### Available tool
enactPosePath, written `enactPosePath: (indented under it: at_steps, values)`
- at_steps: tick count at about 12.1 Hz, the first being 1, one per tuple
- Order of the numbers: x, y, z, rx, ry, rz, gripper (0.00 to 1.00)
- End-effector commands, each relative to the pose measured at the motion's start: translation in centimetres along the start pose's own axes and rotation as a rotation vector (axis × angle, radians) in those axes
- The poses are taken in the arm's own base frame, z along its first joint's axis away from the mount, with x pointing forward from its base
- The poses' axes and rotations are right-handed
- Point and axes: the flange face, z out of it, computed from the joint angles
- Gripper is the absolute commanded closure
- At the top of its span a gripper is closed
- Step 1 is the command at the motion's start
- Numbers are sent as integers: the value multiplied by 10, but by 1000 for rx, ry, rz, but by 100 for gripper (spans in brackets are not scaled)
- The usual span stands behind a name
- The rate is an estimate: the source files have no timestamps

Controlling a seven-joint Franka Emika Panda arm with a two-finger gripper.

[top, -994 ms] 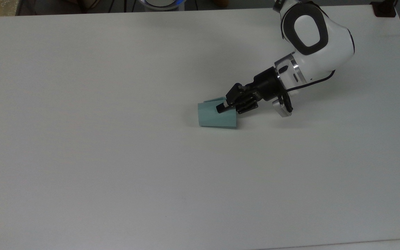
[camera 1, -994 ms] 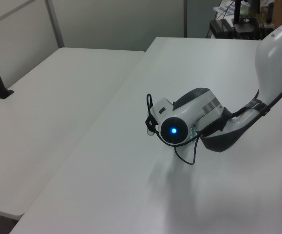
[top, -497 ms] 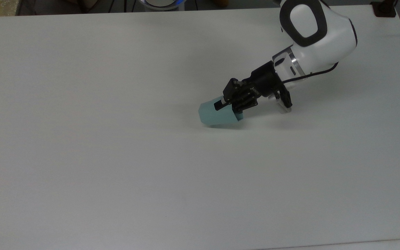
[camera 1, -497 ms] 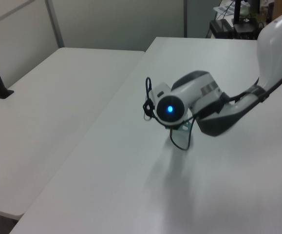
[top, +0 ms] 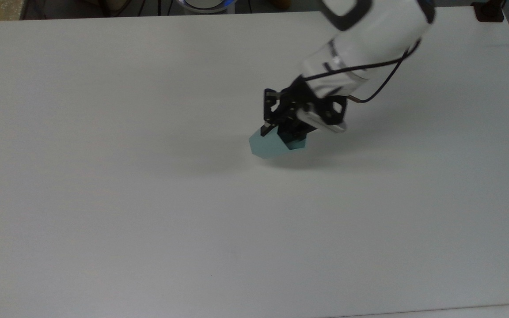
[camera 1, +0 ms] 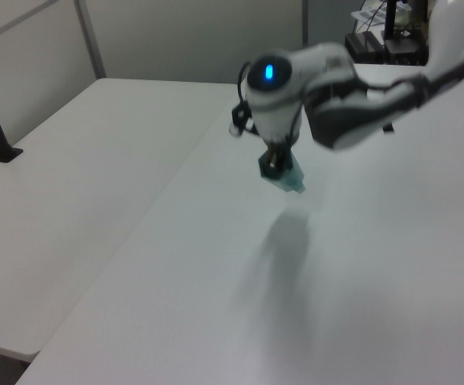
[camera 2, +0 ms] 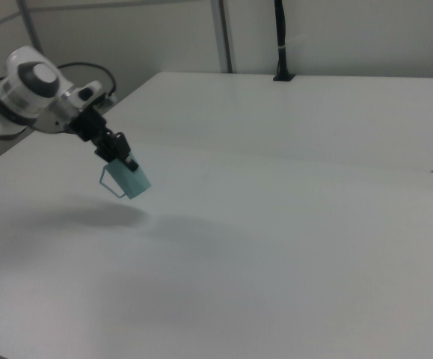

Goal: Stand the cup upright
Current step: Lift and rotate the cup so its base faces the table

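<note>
The small pale teal plastic cup with flat angular facets hangs in the grasp of the black two-finger gripper, clear of the white table. In the right view a soft shadow lies on the tabletop below and apart from it, so the cup looks lifted off the surface, not resting on it. The fingers are clamped onto its wall at the rim end, and in that view a thin looped handle juts from the cup toward the right view's left.

In the top view the cup sits under the gripper near the middle of the table, a little toward the top view's right, and the white arm reaches in from the top view's upper right. In the left view the cup dangles below the gripper, its narrower end pointing down and toward the left view's right.

The step in hand looks like the turning of the cup while it is carried: it is tilted, neither on its side nor square to the table. By my reading, 2 things remain. The wrist needs to rotate until the base faces straight down, and the cup then needs lowering until the base meets the table flat. Letting go while it is tilted would likely tip it over, since the base is narrower than the rim
</note>
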Motion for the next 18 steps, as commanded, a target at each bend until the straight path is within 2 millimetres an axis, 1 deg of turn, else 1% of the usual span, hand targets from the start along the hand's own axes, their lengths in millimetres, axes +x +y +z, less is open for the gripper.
enactPosePath:
  at_steps: [1, 2, 3, 4, 6, 7, 8, 11, 13, 15, 18]
  values:
    - [-8, 122, 5, 314, -105, 117, 100]
    - [-10, 164, 12, 405, -138, 158, 100]
    - [-23, 195, 31, 475, -167, 172, 100]
    - [-34, 219, 49, 527, -160, 208, 100]
    - [-49, 247, 92, 548, -135, 278, 100]
    - [-59, 253, 117, 545, -124, 283, 100]
    - [-64, 254, 132, 549, -97, 301, 100]
    - [-65, 247, 140, 548, -90, 299, 100]
    - [-66, 233, 163, 533, -125, 288, 100]
    - [-68, 223, 169, 528, -141, 273, 100]
    - [-67, 214, 174, 524, -147, 263, 100]
